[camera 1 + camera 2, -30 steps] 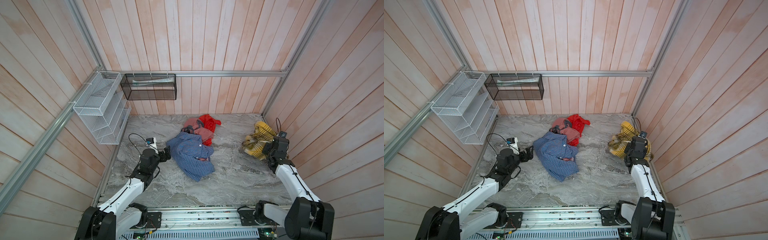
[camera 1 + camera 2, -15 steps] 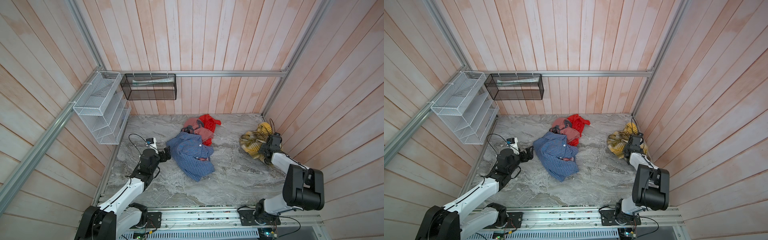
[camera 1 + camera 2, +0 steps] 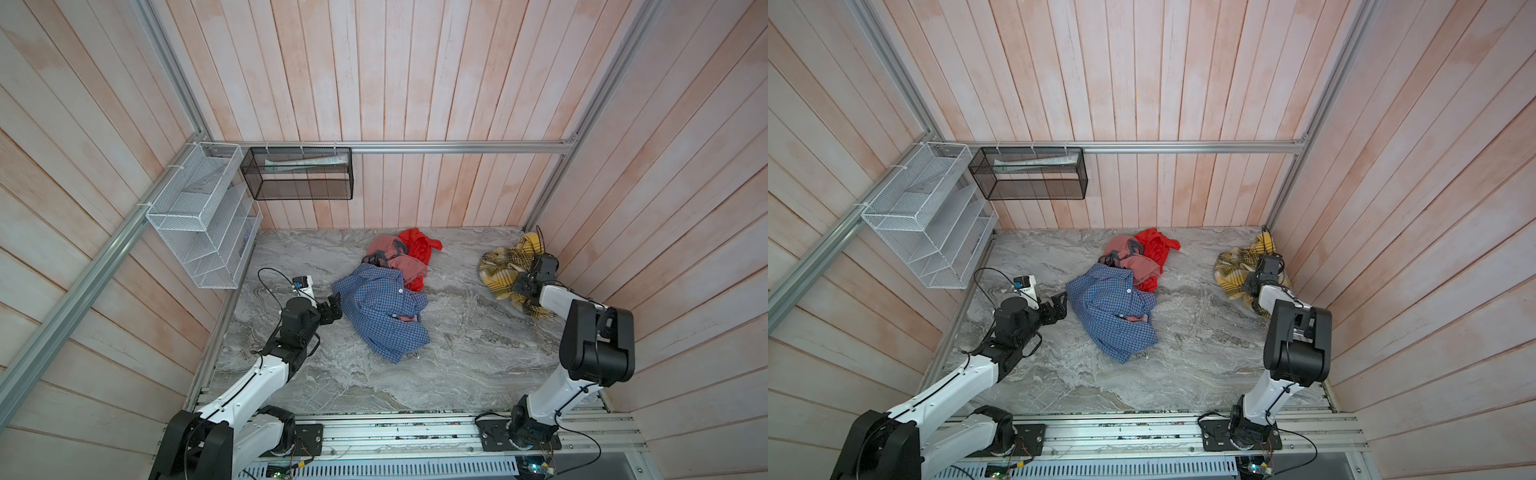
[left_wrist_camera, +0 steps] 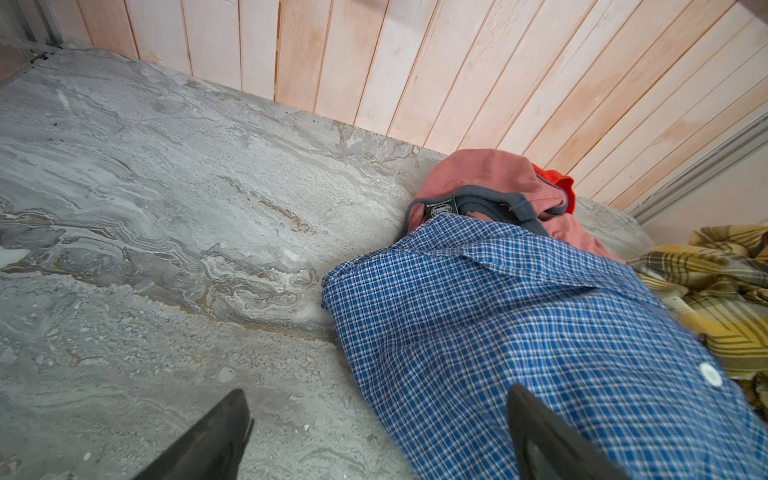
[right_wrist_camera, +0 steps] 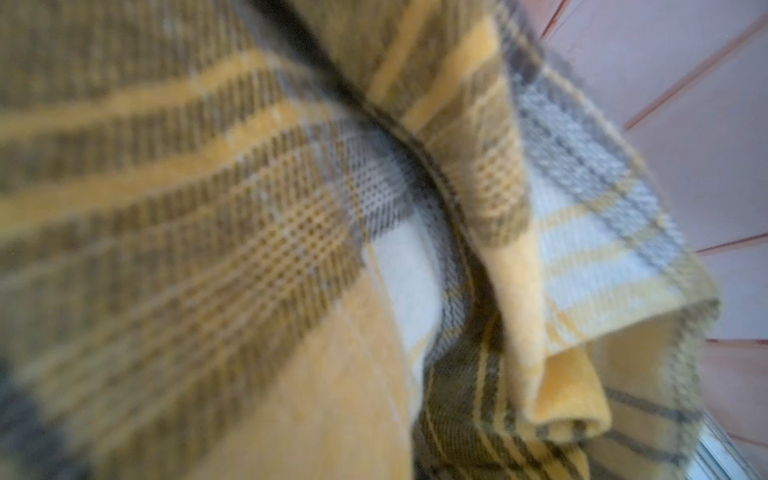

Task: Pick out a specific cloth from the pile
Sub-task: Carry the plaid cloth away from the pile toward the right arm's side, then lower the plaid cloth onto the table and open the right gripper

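The right claw (image 3: 520, 286) is closed tight, apparently pinching the yellow plaid cloth (image 3: 498, 270) bunched beneath it, well clear of the pile (image 3: 386, 307). The left claw (image 3: 335, 306) is open and empty beside the pile, presumably standing by.

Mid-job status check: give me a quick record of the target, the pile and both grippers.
pile: blue checked shirt, salmon piece, red garment, heaped mid-table
target: yellow plaid cloth, by the right wall, apart from the pile
right gripper: down on the yellow plaid cloth, jaws shut, apparently gripping it
left gripper: jaws open, at the blue checked shirt's edge, holding nothing
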### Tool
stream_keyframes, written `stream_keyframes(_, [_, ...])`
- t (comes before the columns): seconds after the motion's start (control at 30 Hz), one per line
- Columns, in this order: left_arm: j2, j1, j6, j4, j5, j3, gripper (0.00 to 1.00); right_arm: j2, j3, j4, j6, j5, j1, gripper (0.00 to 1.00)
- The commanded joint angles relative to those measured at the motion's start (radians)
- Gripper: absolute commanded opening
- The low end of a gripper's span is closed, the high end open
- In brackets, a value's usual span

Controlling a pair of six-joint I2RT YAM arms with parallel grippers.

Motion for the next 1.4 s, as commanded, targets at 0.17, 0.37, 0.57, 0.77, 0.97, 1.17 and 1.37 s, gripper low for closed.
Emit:
stream_keyframes(0.17, [0.005,-0.002,-0.009,-0.002,-0.009,-0.011,0.97,0.07,0.041,-0.078,0.023,-0.055,0.003,0.14])
stream_keyframes(0.37, [-0.017,-0.003,-0.008,-0.03,-0.037,-0.007,0.98,0.068,0.061,-0.083,0.032,-0.1,0.006,0.37])
stream_keyframes(0.57, [-0.03,-0.003,-0.007,-0.054,-0.074,-0.009,1.0,-0.069,-0.005,-0.049,0.023,-0.106,0.023,0.75])
stream_keyframes(0.77, [-0.015,-0.003,-0.015,-0.071,-0.114,0.007,1.0,-0.248,-0.088,-0.04,0.006,-0.092,0.022,0.95])
stream_keyframes(0.97, [-0.014,0.0,-0.017,-0.097,-0.184,0.02,1.0,-0.441,-0.188,-0.013,0.004,-0.104,0.024,0.98])
stream_keyframes(1.17, [-0.033,0.005,-0.003,-0.079,-0.343,0.005,1.0,-0.66,-0.417,0.221,-0.089,-0.195,0.042,0.98])
stream_keyframes(1.37, [-0.038,0.055,0.02,0.025,-0.43,-0.036,1.0,-0.797,-0.782,0.7,-0.197,-0.331,0.093,0.98])
